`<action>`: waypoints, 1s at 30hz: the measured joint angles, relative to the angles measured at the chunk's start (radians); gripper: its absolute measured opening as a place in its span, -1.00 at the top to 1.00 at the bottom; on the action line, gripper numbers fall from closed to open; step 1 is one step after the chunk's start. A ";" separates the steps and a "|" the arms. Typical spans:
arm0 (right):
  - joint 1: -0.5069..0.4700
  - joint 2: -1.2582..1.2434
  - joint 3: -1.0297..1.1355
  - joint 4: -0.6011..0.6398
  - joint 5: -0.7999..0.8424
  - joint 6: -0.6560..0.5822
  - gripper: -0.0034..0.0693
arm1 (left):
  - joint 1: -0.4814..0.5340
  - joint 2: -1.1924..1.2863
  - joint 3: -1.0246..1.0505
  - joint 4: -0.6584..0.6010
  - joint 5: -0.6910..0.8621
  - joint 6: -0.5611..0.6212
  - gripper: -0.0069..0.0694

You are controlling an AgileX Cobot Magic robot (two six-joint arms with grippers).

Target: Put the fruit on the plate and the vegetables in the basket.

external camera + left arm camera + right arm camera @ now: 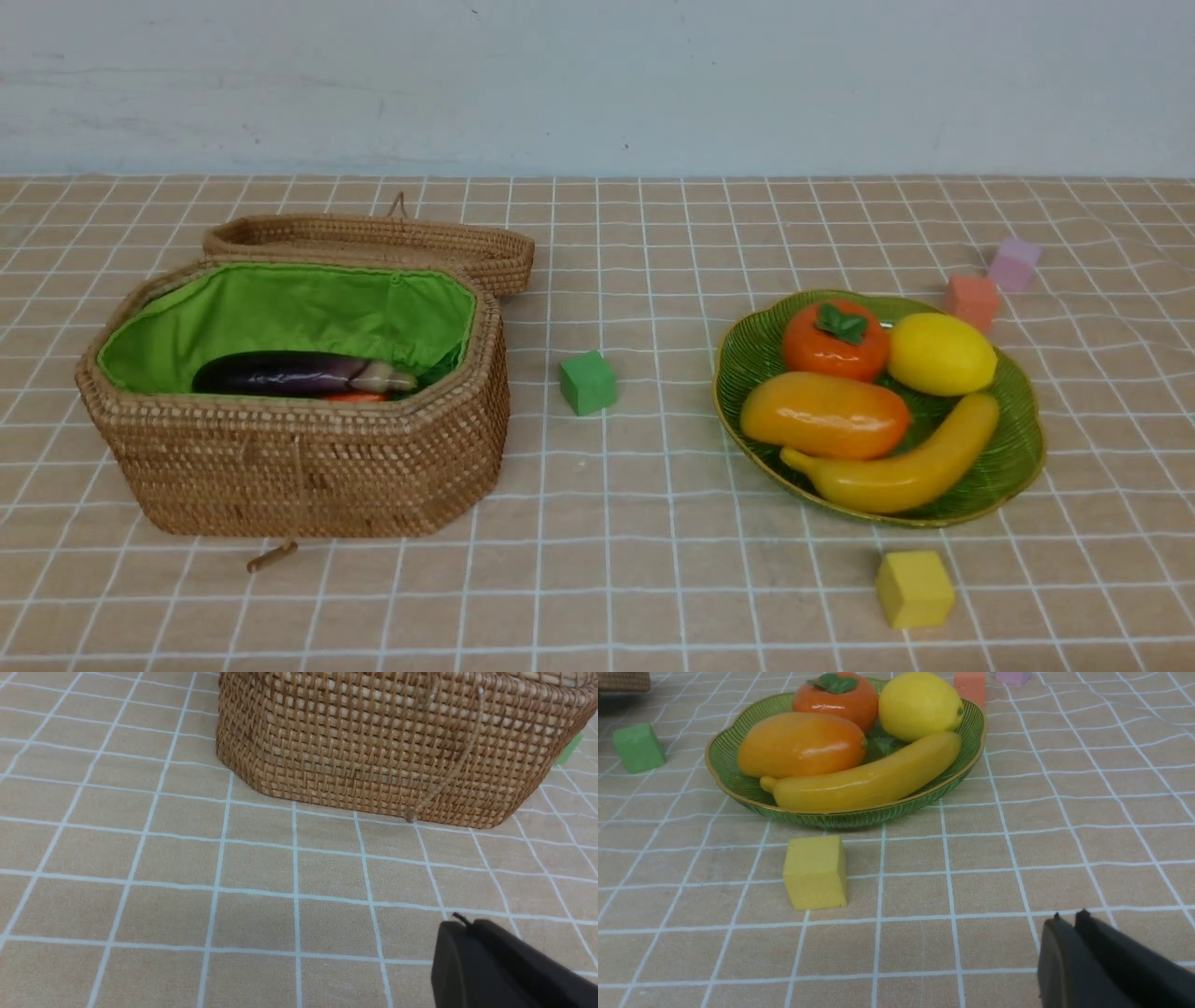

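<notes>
Nearest the front camera, the worktop [653,597] carries every item on a tan cloth with a white grid; on the robot's left stands the basket [299,457], a brown woven octagonal box with green lining, its hinged lid [373,238] folded back and resting behind it; inside lie the dark purple eggplant [289,373] and, just in front of it, a sliver of the red chili [355,398], mostly hidden by the front wall; the green gourd cannot be made out; on the robot's right sits the plate [1013,448], a ribbed green glass dish with a gold rim, holding all four fruits; the banana [906,467] lies along its near edge, touching the mango [822,415] behind it; the lemon [938,355] and the persimmon [834,341] sit side by side at the far side; a yellow cube [915,588] rests just in front of the plate; a green cube [588,383] lies between basket and plate; an orange cube [971,301] and a pink cube [1014,264] lie beyond the plate; the left hand [460,926] hovers over bare cloth in front of the basket, jaws pressed together and empty; the right hand [1069,921] hovers near the yellow cube, jaws almost together, a thin slit between them, holding nothing.
</notes>
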 joint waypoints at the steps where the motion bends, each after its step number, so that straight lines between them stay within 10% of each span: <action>1: 0.000 0.000 0.000 0.000 0.000 0.000 0.76 | 0.000 0.000 0.000 0.001 0.000 0.000 0.85; 30: 0.000 0.000 0.000 0.000 0.001 0.001 0.66 | 0.000 0.000 0.000 0.007 0.000 0.000 0.85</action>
